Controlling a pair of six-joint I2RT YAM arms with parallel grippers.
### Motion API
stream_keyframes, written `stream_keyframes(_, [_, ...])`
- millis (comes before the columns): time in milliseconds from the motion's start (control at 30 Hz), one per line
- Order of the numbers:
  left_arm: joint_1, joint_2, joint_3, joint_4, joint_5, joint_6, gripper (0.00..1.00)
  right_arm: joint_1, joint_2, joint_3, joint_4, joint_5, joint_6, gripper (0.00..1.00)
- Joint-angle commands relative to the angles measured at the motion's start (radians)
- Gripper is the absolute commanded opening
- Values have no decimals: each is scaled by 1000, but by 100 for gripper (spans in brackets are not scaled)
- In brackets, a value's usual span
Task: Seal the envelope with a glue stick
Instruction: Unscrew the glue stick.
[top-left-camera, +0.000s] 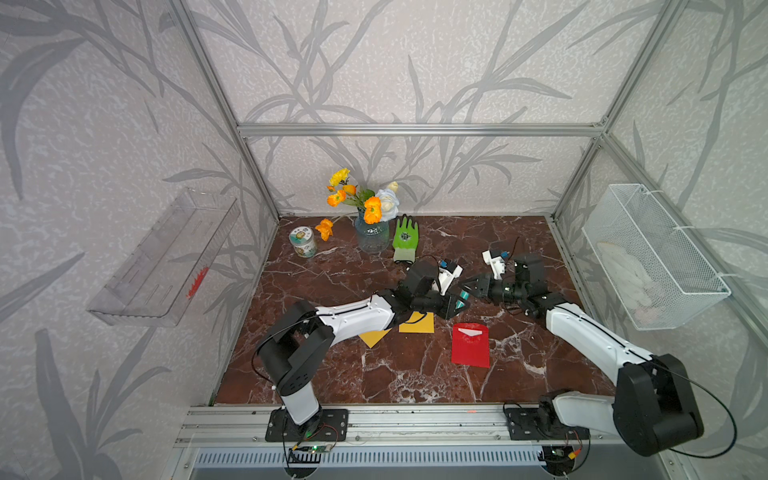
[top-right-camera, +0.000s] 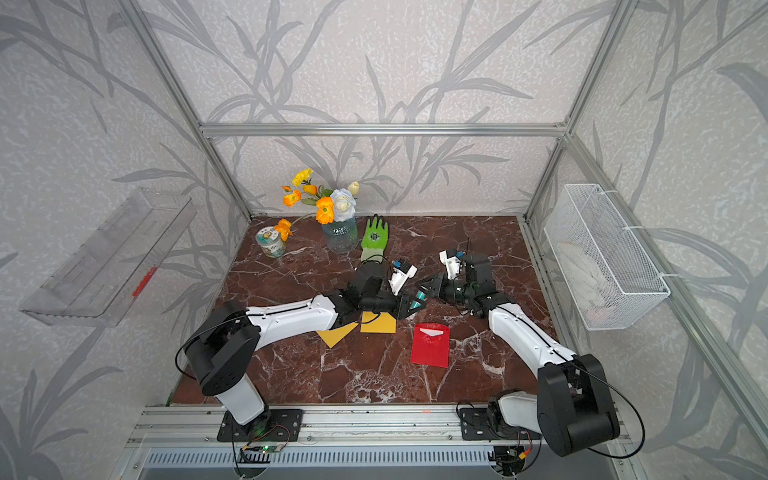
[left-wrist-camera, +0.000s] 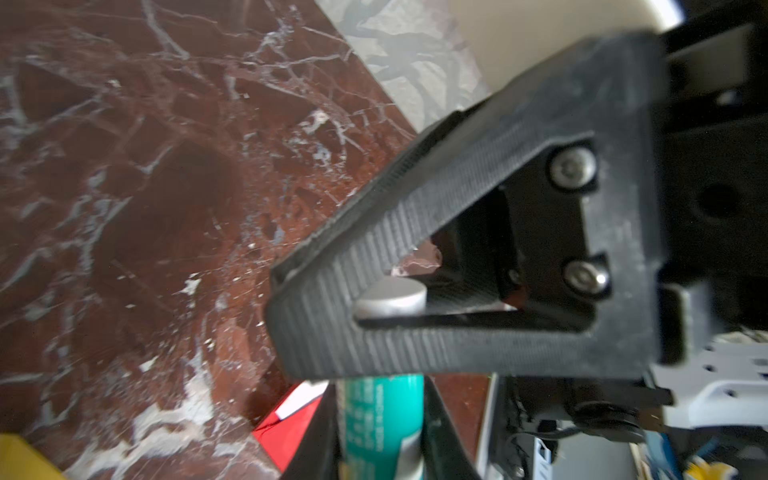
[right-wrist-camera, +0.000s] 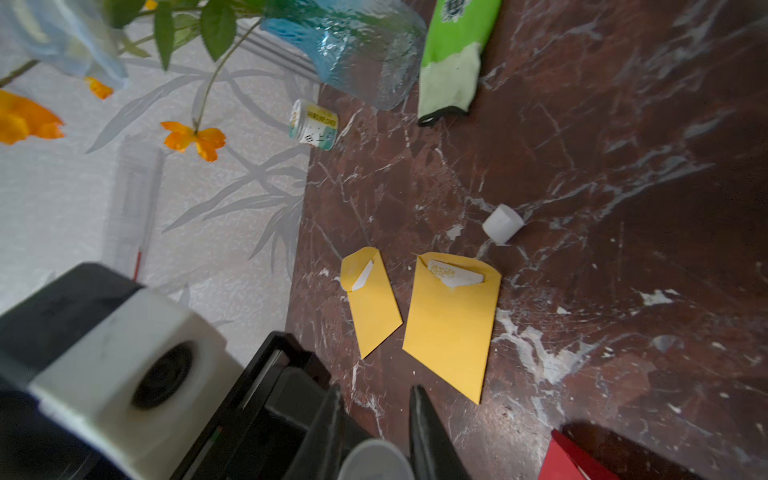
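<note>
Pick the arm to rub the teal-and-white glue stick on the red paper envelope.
Left, likely: the left gripper grips the teal-and-white glue stick by its body, near the red paper envelope; the right gripper only pinches its white end.

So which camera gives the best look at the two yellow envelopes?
The right wrist camera: both yellow envelopes lie there whole, nothing covering them. In both top views the left arm hides part of each. The left wrist camera catches just one yellow corner.
</note>
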Motion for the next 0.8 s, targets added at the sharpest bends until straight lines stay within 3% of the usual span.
stream_keyframes(0, [-20,-21,18,-16,-256,41,0,80,30,42,-143,389,13,7])
stream_keyframes(67, [-28,-12,32,-48,-378,24,0,147,40,63,-183,564,41,8])
stream_keyframes(133, [-28,2,47,-77,-435,6,0,183,50,77,-201,655,68,11])
stream_keyframes(233, [-18,12,72,-120,-392,15,0,185,44,88,-192,645,47,21])
stream_keyframes(267, [-11,8,74,-124,-347,22,0,182,32,89,-179,619,16,31])
stream_keyframes(367, [11,-7,75,-131,-201,33,0,148,-13,63,-83,436,-54,51])
stream_keyframes(500, [53,-5,81,-104,76,-9,0,73,-67,18,66,132,-54,63])
stream_keyframes(633, [83,-29,45,22,280,-89,0,17,-89,45,1,-91,-119,68])
stream_keyframes(767, [86,-60,17,112,400,-123,0,-52,-82,19,60,-250,-104,68])
